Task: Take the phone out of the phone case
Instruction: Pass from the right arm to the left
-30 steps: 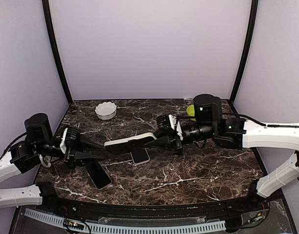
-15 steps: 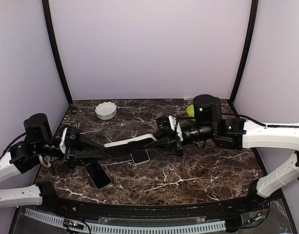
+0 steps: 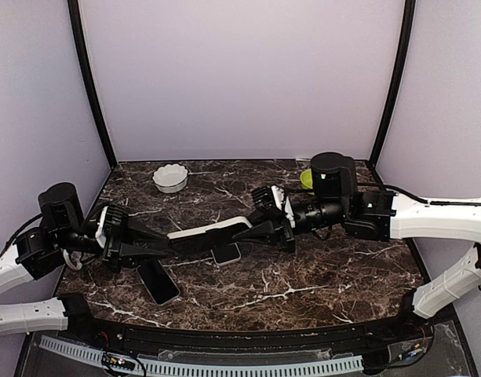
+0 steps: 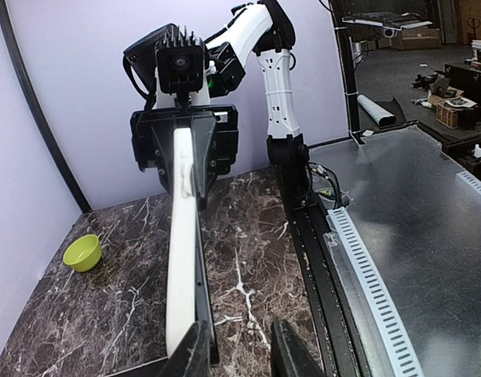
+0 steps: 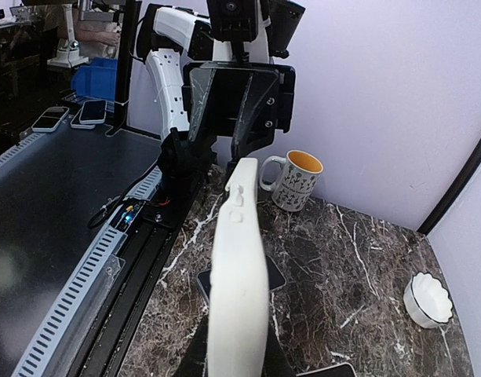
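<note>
Held edge-up above the marble table (image 3: 326, 275), spanning both arms: white phone case (image 3: 209, 228) with the dark phone (image 4: 203, 267) seated against its face. Clamped at one end by the left gripper (image 3: 163, 246), at the other by the right gripper (image 3: 250, 230). Directly beneath, lying flat, a loose phone (image 3: 226, 252); near the left gripper, a second loose phone (image 3: 158, 281). Along the back edge, a white scalloped bowl (image 3: 170, 177) and a green bowl (image 3: 306, 180), insides not made out. Open marble at right front.

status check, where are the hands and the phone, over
Grip: left hand and right hand each shut on an end of the cased phone. Held above the table, phone not out yet. Two spare phones lie beneath.
</note>
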`<state>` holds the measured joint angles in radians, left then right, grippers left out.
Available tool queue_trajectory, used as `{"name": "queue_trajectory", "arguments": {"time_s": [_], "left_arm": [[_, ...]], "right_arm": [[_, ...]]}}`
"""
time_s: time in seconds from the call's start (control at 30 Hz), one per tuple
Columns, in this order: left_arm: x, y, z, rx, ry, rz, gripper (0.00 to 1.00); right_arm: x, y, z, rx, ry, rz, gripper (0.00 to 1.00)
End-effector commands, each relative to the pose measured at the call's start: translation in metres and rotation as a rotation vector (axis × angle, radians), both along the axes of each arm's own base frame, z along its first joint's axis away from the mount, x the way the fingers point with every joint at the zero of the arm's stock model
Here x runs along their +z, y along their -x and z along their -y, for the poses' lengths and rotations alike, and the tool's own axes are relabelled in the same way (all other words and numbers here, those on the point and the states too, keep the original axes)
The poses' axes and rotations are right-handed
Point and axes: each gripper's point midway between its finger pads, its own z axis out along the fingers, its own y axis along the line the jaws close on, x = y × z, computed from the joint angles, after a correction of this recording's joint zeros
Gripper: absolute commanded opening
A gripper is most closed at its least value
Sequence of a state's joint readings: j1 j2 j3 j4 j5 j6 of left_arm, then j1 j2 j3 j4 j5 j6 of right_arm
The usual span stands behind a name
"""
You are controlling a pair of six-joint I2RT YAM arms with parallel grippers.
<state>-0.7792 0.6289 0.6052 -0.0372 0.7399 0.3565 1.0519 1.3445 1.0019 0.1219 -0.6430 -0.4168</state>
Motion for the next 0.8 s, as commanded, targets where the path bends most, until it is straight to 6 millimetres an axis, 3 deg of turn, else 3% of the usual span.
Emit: {"name": "queue_trajectory", "arguments": {"time_s": [0.0,0.77], "left_arm": [[-0.011,-0.006,0.002,0.024,-0.019,0.001,0.29],[-0.024,-0.018,0.007,0.067,-0.037,-0.001,0.27]], "right_arm": [[0.051,0.02,-0.001,0.095,-0.163,0.058,0.0],[0.059,0.023,-0.005,0.096,-0.203,0.018,0.0]]}}
